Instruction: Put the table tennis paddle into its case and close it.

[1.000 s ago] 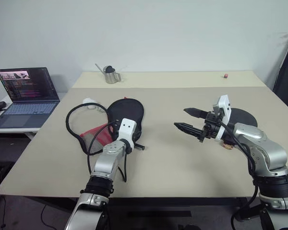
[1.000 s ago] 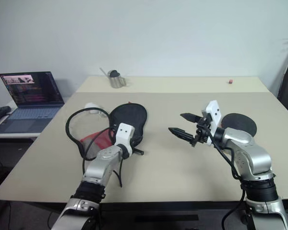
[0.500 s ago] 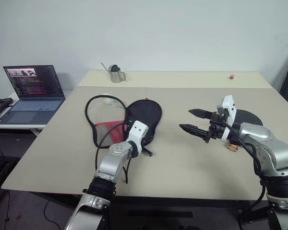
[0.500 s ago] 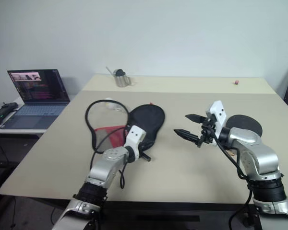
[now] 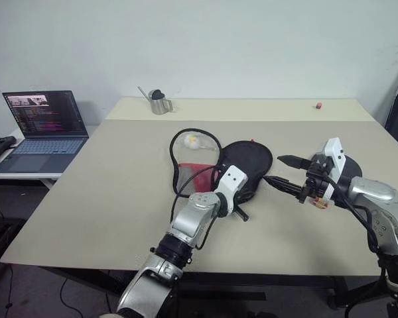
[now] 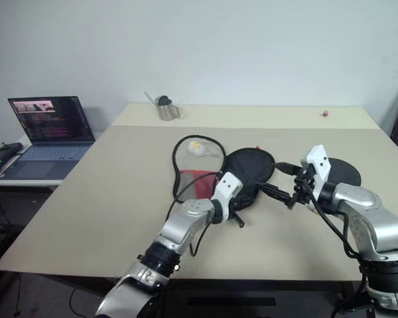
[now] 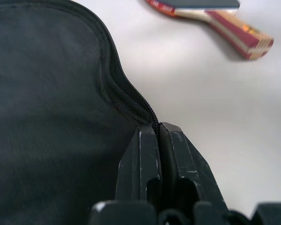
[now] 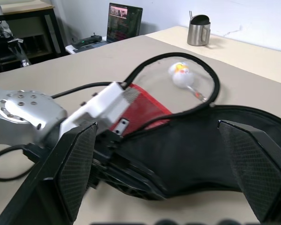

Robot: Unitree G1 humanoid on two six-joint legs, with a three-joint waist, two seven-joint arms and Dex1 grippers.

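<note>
Dragging the case (image 5: 247,163) rightward since a second ago, my left gripper (image 7: 158,140) stays clamped on its zipper edge; my right gripper (image 5: 283,173) waits spread just beside it. The paddle (image 6: 341,171) lies behind my right arm on the beige table (image 5: 119,185), laptop (image 5: 38,129) off left.

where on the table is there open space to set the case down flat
Bare tabletop lies between the case and the laptop side, and at the back between the metal cup and the small red thing. It is crowded around the case, cable loop, paddle and both grippers.
</note>
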